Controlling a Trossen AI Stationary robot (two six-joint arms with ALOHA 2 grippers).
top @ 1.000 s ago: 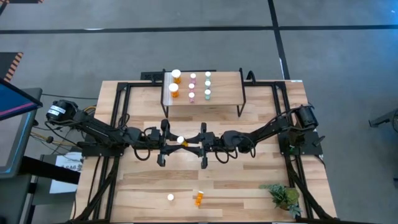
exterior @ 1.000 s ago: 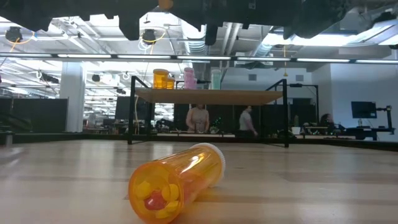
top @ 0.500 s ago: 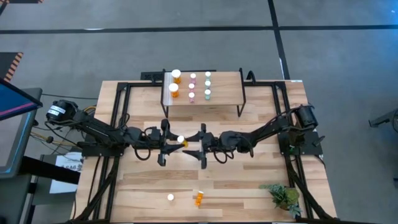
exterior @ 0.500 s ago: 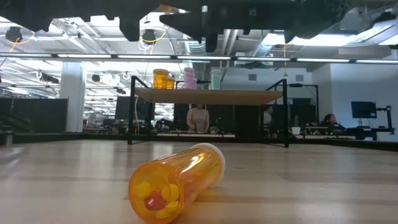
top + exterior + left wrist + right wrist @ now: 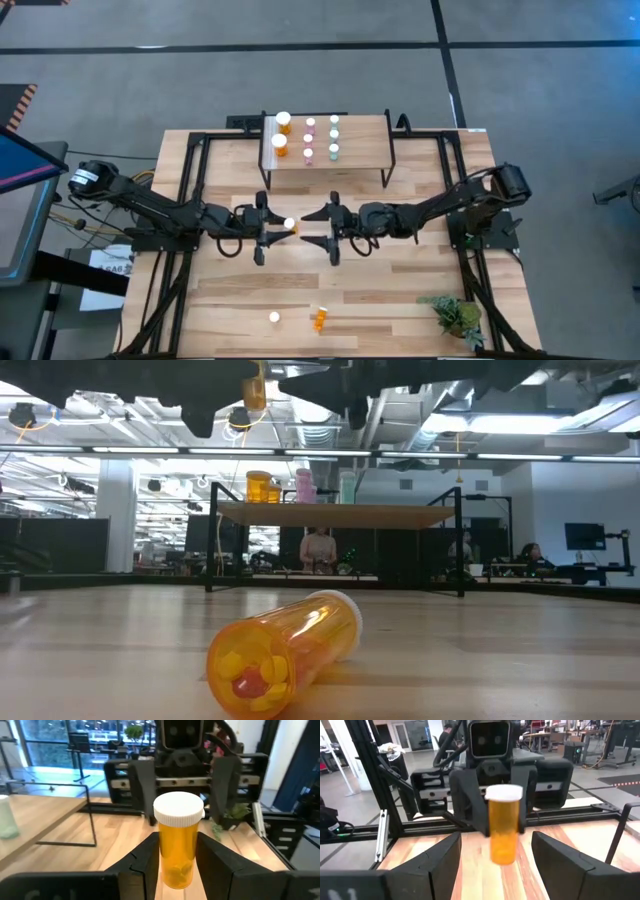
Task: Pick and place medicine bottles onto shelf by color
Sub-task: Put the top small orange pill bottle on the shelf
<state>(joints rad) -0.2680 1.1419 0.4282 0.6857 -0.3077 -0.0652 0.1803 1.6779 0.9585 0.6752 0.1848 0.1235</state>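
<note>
An orange medicine bottle [image 5: 178, 841] with a white cap sits upright at mid-frame in the high view, clamped between the left gripper [image 5: 272, 228] fingers. The right gripper [image 5: 322, 227] faces it just apart, jaws spread and empty. The shelf [image 5: 355, 158], upper centre, carries eight bottles; another orange bottle [image 5: 283, 653] lies low in the frame.

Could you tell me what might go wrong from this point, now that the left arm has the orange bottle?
1. The left gripper holds the orange bottle around the middle of its body, so it might tilt or slip in transit.
2. The open right gripper sits close in front; they could collide.
3. The shelf already carries upright bottles; a careless placement might topple the orange pair.
</note>
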